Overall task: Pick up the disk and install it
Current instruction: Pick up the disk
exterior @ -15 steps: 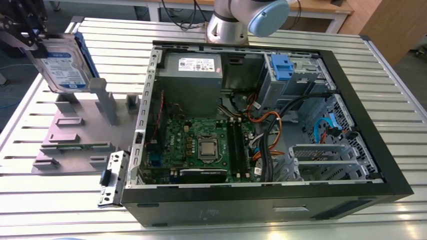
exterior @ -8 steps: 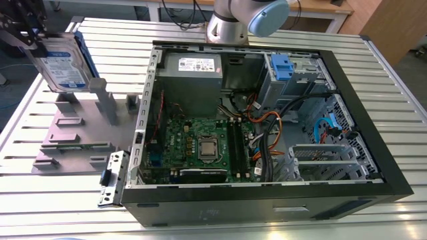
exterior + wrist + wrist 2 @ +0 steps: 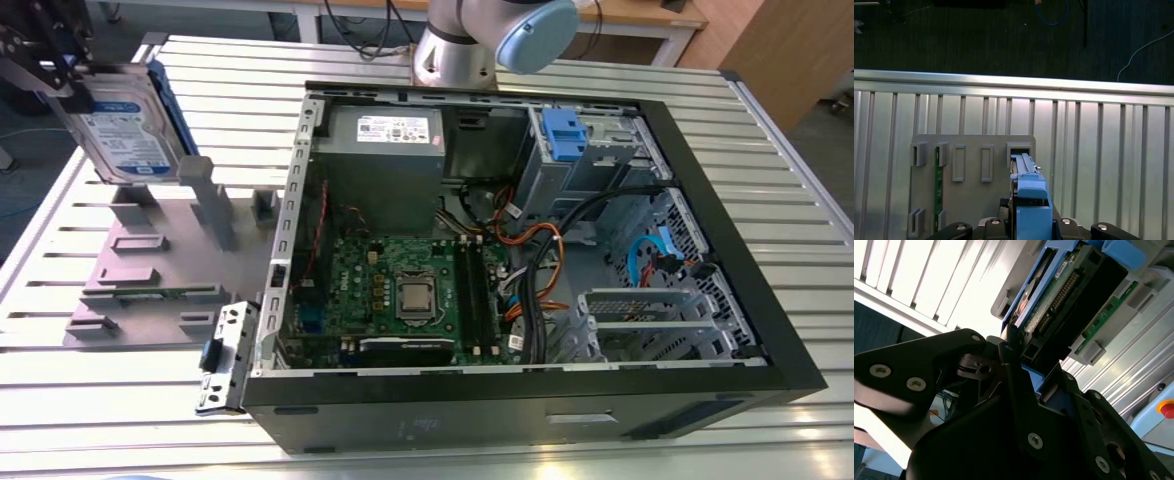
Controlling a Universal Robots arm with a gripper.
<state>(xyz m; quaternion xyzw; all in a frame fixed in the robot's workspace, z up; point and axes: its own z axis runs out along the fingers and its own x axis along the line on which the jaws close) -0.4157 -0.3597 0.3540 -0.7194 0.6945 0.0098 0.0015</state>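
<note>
The robot arm's black hand (image 3: 64,85) pinches the disk (image 3: 123,125) by its upper end at the exterior view's far left, holding it upright with its white-and-blue label facing the camera and its blue frame along the edge. The drive hangs over a grey holder block (image 3: 154,265) lying on the ribbed metal surface (image 3: 774,180); whether its lower edge clears the block's uprights cannot be told. In the second wrist view, dark fingers (image 3: 1010,357) clamp the end of the drive, whose green underside and connector row run away from the camera. The first wrist view looks down the drive's blue edge toward an open slot (image 3: 1019,148) in the holder, with a narrow green circuit board (image 3: 938,187) standing in a neighbouring slot. To the exterior view's right lies an open computer case (image 3: 694,390), its motherboard (image 3: 407,290), grey power supply (image 3: 387,140) and a drive bay with a blue latch (image 3: 561,135) exposed, well apart from the held disk.
</note>
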